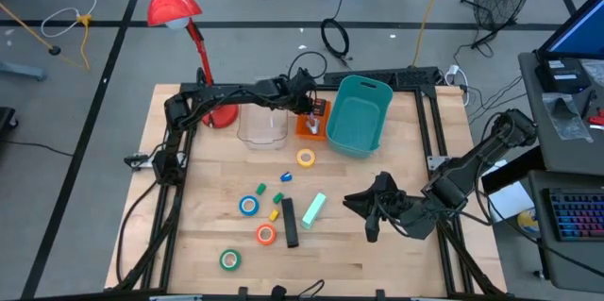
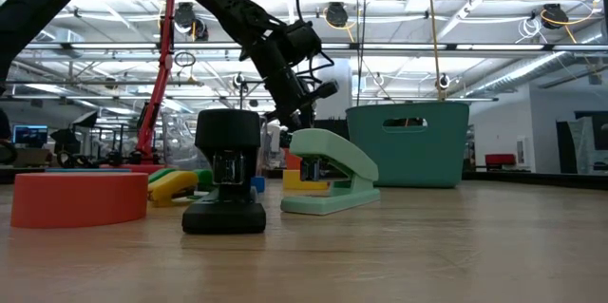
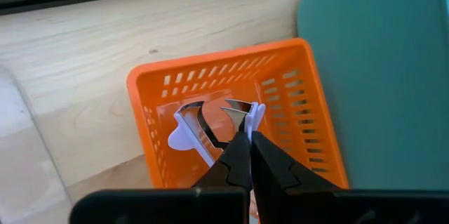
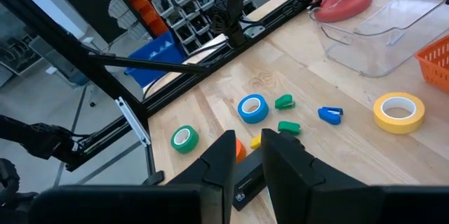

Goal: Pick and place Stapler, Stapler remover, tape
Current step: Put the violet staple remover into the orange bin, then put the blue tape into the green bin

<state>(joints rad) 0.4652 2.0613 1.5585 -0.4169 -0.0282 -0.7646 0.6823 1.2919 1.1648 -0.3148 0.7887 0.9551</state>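
Orange basket [image 3: 231, 112] sits right under the left claw [image 3: 247, 155], pinched shut on the staple remover [image 3: 203, 127], so letting go comes next, while the empty right claw [image 1: 376, 209] waits slightly parted.
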